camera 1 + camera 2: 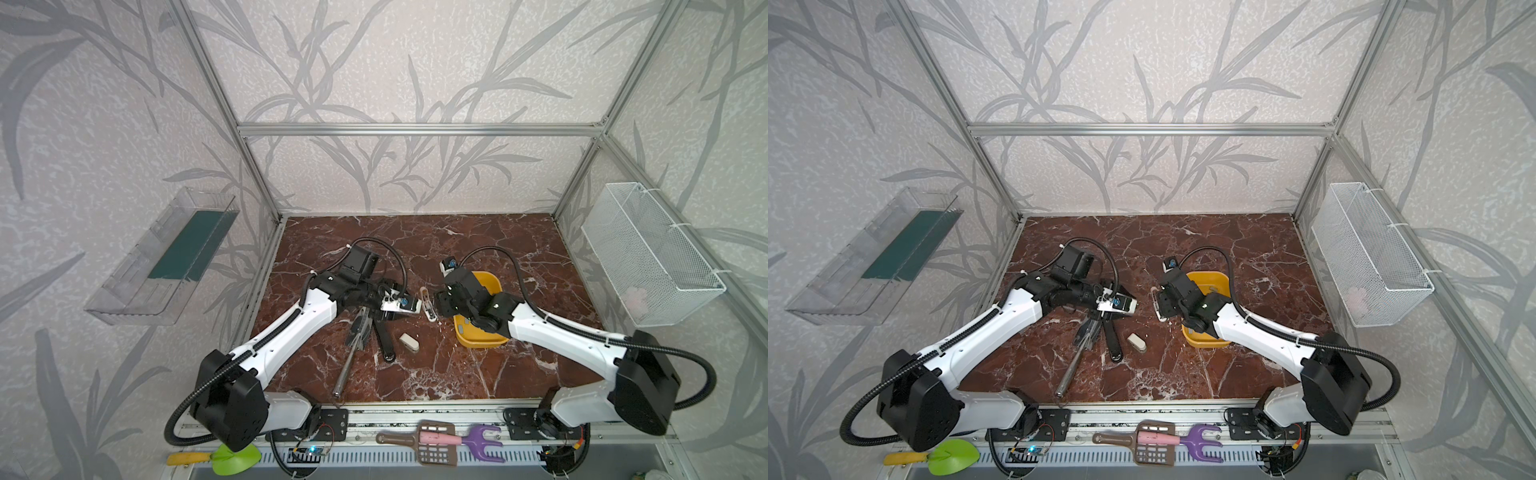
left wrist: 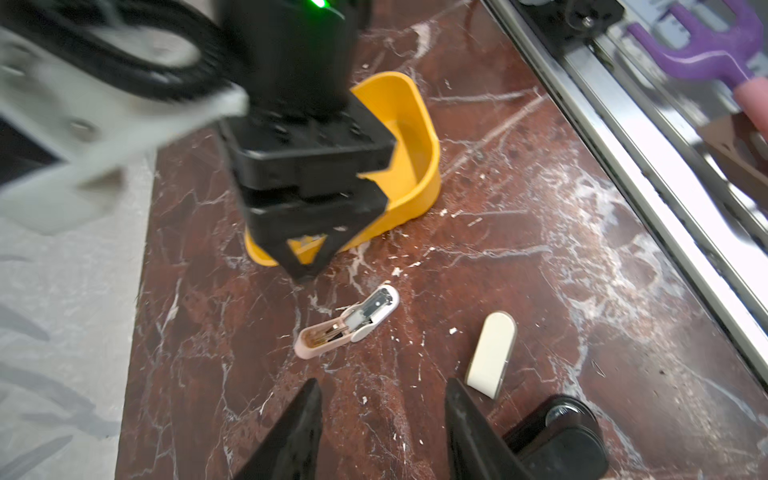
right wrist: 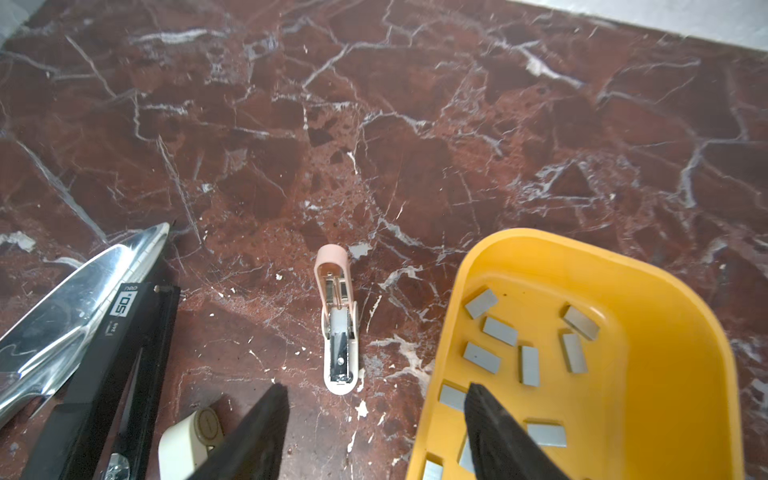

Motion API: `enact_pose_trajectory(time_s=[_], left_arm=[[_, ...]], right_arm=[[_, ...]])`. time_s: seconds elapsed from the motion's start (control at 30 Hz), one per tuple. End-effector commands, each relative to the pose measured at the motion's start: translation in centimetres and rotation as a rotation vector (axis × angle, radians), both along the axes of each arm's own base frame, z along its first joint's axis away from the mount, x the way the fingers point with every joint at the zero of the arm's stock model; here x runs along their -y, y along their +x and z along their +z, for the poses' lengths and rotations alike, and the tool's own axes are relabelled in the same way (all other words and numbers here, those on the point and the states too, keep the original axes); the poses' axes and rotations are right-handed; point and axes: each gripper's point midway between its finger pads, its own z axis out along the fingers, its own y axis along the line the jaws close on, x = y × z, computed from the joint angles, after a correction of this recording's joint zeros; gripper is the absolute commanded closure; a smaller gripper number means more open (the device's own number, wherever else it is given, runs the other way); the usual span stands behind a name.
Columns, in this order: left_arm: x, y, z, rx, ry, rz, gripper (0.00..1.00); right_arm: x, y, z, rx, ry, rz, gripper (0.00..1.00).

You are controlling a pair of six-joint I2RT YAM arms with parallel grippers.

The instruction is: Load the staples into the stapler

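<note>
The small pink stapler [image 3: 338, 328] lies hinged open on the bench [image 3: 415, 124], channel up, seemingly ready for a strip, at nine o'clock from the yellow tray [image 3: 444, 340] holding the staples [image 3: 530, 365], while the left gripper [image 2: 383, 384] and right gripper [image 3: 376, 388] hover nearby, both spread and empty.

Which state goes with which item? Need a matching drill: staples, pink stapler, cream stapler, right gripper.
Items:
1. staples
2. pink stapler
3. cream stapler
4. right gripper

States:
A. shut, lying on the marble table
B. jaws open, holding nothing
C. loose in the yellow tub
D. folded open on the table

Pairs: 1-C, 2-D, 3-A, 4-B
</note>
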Motion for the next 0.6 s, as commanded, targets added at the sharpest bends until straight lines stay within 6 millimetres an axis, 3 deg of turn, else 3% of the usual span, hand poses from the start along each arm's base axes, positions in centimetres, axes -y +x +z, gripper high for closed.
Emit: enact_pose_trajectory(time_s=[0.0,0.17,0.4,0.57], left_arm=[[-0.1,-2.8,-3.3,0.02,0.15,-0.133,0.5],[1.1,-4.2,-6.2,0.0,0.301,-0.168,0.49],[1.2,-4.7,-10.1,-0.034,0.526,-0.183,0.49],[1.4,-3.6,-11.6,-0.032,0.638,-0.124,0.5]], right_arm=[[1.6,0.6,2.8,0.124,0.043,-0.056,0.31],[2.9,0.1,3.8,0.17,0.085,-0.08,0.31],[2.5,0.1,3.4,0.151,0.08,-0.066,0.31],[2.1,0.3,2.8,0.128,0.068,-0.057,0.31]])
